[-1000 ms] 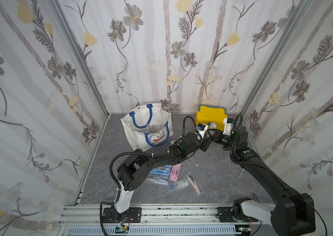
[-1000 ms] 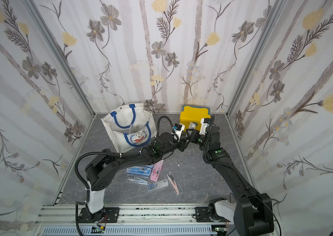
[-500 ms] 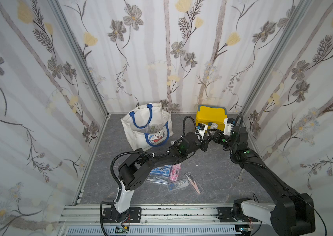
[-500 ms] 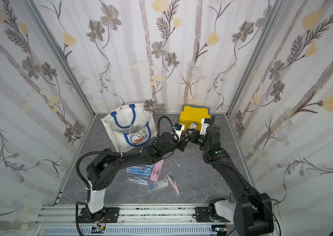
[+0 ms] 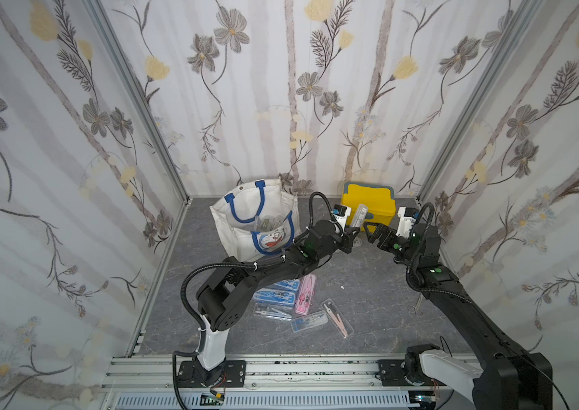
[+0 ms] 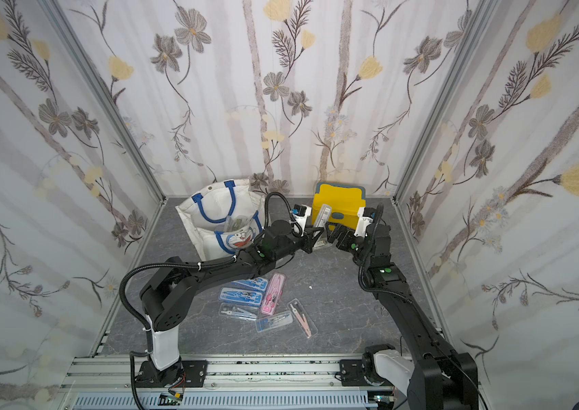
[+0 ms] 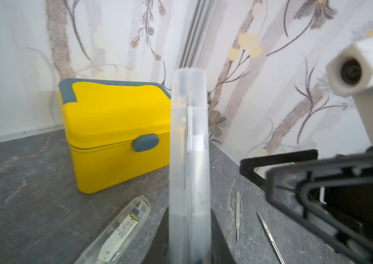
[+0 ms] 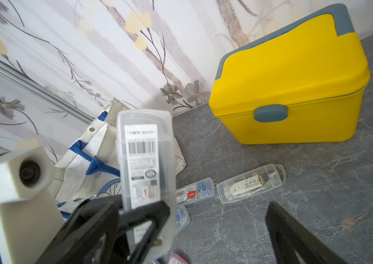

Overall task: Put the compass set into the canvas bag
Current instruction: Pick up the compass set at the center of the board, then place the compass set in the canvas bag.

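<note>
A clear plastic compass set case [image 5: 358, 214] [image 6: 322, 214] stands upright in the air in front of the yellow box. My left gripper [image 5: 351, 232] [image 7: 189, 242] is shut on its lower end; the case [image 7: 189, 148] fills the middle of the left wrist view. My right gripper [image 5: 373, 230] [image 6: 335, 234] is open just to the right of it, apart from the case [image 8: 144, 157]. The white canvas bag [image 5: 242, 227] [image 6: 203, 220] [image 8: 82, 169] with blue handles stands at the back left, mouth open, with clear cases inside.
The yellow lidded box [image 5: 368, 204] [image 7: 117, 128] [image 8: 290, 91] sits at the back wall. Several more compass cases [image 5: 282, 300] [image 6: 245, 296] lie under my left arm. Other clear cases [image 8: 249, 182] and thin metal tools [image 7: 237, 214] lie on the grey floor near the box.
My left gripper has shut on the upright case. My right gripper, shut on it before, has opened wide and let it go. Both arms have barely shifted.
</note>
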